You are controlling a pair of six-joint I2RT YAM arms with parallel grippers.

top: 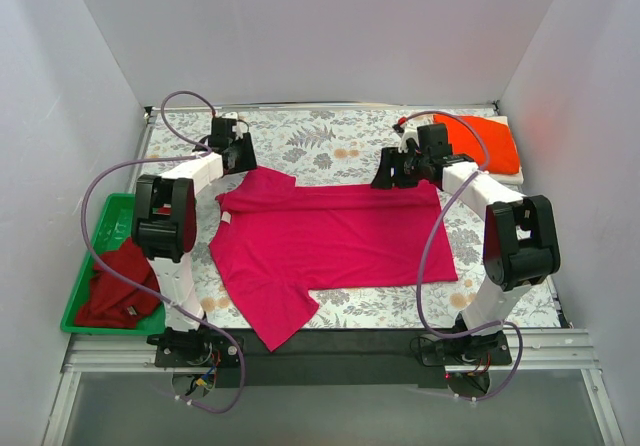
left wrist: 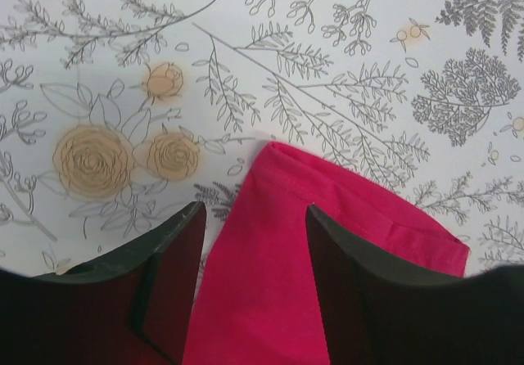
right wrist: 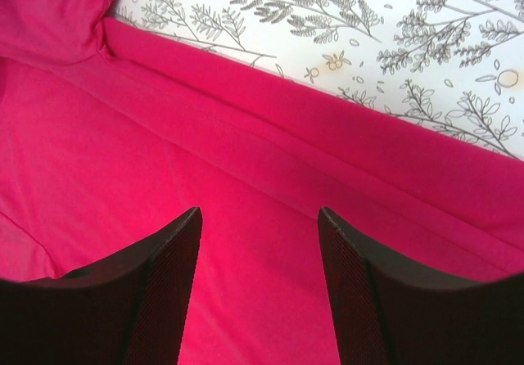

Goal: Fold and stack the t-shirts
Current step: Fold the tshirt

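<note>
top view: the magenta-pink t-shirt [top: 330,241] lies spread across the middle of the flower-printed surface [top: 330,131], its near sleeve reaching the dark strip at the surface's front edge. a folded orange-red t-shirt [top: 480,138] sits in the far right corner on a white t-shirt [top: 508,176], of which only a thin edge shows. a crumpled darker red t-shirt [top: 118,286] fills the near end of the green tray [top: 105,216] at the left edge. the left arm [top: 165,216] crosses in front of the tray's right side. the right arm [top: 520,241] and its purple cable [top: 430,256] cross the shirt's right edge. the jaws of both arms show from above.

left wrist view: the left jaws stand apart over the far sleeve [left wrist: 270,283], gripping nothing; the sleeve is cut off at the bottom.

right wrist view: the right jaws stand apart above flat magenta cloth, holding nothing; a long ridge [right wrist: 327,160] runs along the shirt's far edge beside the bare surface.
</note>
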